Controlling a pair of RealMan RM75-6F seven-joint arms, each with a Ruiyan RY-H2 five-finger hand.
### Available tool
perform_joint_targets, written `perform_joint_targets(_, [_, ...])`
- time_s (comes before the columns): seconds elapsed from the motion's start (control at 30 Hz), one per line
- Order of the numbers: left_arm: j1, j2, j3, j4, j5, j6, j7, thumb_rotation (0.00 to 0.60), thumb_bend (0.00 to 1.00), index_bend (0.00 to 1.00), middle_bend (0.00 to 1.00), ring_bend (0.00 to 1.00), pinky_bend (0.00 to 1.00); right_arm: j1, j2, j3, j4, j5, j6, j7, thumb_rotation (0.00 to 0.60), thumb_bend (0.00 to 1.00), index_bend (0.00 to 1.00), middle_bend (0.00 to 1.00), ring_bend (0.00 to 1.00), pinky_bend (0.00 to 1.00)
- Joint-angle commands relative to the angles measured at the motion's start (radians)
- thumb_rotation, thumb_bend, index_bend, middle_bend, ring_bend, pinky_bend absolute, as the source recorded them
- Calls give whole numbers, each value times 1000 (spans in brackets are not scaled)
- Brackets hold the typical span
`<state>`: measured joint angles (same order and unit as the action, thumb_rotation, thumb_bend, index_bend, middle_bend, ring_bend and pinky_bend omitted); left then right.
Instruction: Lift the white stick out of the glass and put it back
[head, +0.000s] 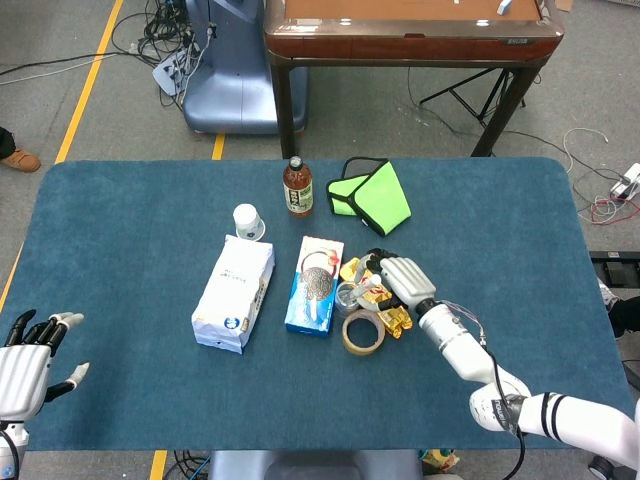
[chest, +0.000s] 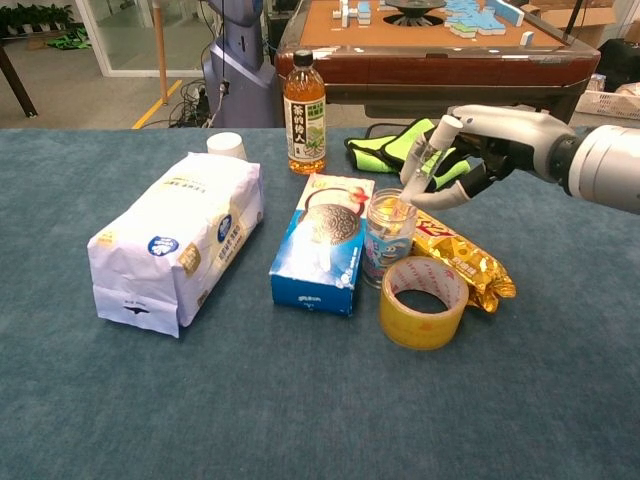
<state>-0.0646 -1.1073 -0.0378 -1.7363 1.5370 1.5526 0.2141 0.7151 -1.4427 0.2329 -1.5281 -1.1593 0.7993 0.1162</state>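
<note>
**Stick in the glass, right robot hand at its top**

Blue felt covers your desk (chest: 560, 400). White stick (chest: 424, 168) leans in the glass (chest: 388, 238); it looks light, stiff and smooth. Your right robot hand (chest: 487, 150) curls around its top; whether it actually grips, I cannot tell. Pinch high. Left robot hand (head: 22, 362) lies spread, empty.

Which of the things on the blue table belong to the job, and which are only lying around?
Job:
- thin white plastic stick, leaning in the glass
- small clear glass
- right hand, fingers at the stick's top

Lying about:
- white paper bag
- blue biscuit box
- yellow tape roll
- brown tea bottle
- green cloth
</note>
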Motion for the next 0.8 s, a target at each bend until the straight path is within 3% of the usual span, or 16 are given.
perform_joint_targets(0.03, [1, 0, 0, 0, -1, -1, 0, 600, 238, 249, 253, 296, 79, 2, -3, -3, 4, -1, -1, 4, 600, 354, 459, 318, 146, 191])
perform_joint_targets(0.8, [1, -1, -3, 2, -6, -5, 4, 600, 239, 249, 253, 296, 80, 9, -11, -15, 22, -6, 1, 26, 600, 411, 494, 345, 146, 191])
